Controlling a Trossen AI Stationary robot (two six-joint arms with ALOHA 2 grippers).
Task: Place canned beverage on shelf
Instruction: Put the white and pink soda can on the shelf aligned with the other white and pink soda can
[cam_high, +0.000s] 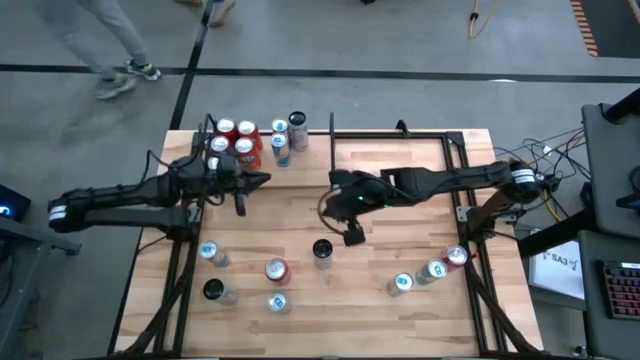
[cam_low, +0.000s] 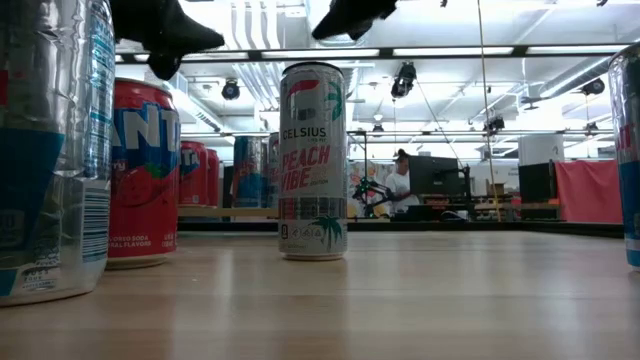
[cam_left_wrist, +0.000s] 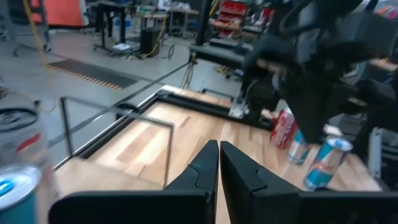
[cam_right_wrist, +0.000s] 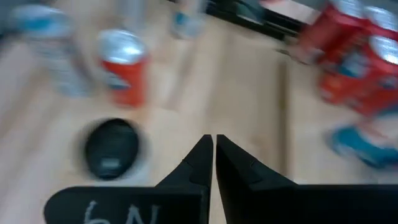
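Several canned beverages stand on the wood table. A group of red cans (cam_high: 235, 142) and two blue cans (cam_high: 281, 150) stand at the far left, in the shelf (cam_high: 300, 172) with its thin black frame. A black-topped can (cam_high: 322, 249), the Celsius can (cam_low: 312, 160) in the low view, and a red can (cam_high: 277, 270) stand in the middle near part. My left gripper (cam_high: 264, 180) (cam_left_wrist: 219, 158) hovers shut beside the red cans, pointing right. My right gripper (cam_high: 338, 186) (cam_right_wrist: 214, 149) hangs shut above the table's middle, pointing left and downward, holding nothing.
More cans stand at the near left (cam_high: 210, 253) (cam_high: 216, 291) and at the near right (cam_high: 432, 270). The wider bay's black frame (cam_high: 462, 160) runs along the right side. Bare planks lie between the two grippers. A person walks beyond the far edge (cam_high: 110, 40).
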